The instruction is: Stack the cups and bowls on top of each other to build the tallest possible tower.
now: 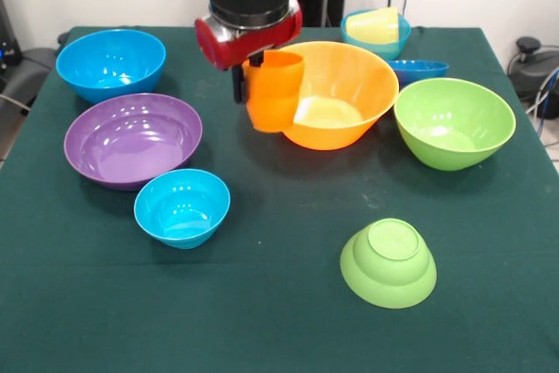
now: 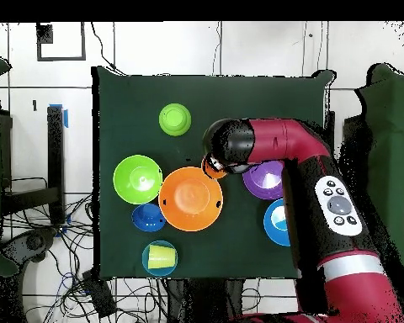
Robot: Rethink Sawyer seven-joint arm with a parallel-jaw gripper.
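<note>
My gripper is shut on the orange cup, held upright and slightly tilted above the cloth. The cup hangs against the left rim of the large orange bowl. In the overhead view only a sliver of the orange cup shows beside the arm's wrist, just off the orange bowl. The pale yellow cup lies on its side in a small light blue bowl at the back. A second small light blue bowl stands near the front.
A large blue bowl and a purple bowl sit on the left. On the right are a large lime green bowl and a small dark blue bowl. A small lime green bowl lies upside down near the front.
</note>
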